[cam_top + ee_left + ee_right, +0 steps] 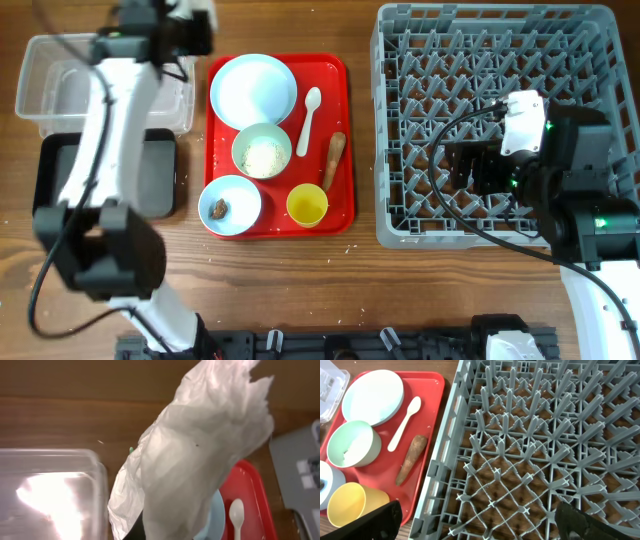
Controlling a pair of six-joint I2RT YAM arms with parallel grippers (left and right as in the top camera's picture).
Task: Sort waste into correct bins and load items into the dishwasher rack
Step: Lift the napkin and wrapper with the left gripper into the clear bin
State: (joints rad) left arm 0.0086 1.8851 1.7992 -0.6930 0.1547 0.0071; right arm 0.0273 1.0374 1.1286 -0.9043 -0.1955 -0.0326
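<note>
Left jaws pinch the crumpled white tissue (200,460) by its bottom end; it looks soft, light, easy to rip; right jaws gape wide.

- I see one wooden table (300,290) carrying everything — brown, with the grain running side to side.
- On the left, the clear tub (60,95) sits on the wood, and the black tray (150,175) lies just beside it.
- The red serving tray (335,100) lies flat in the middle.
- The grey dishwasher rack (480,50) fills the right side — a strip of bare wood separates it from the red tray.
</note>
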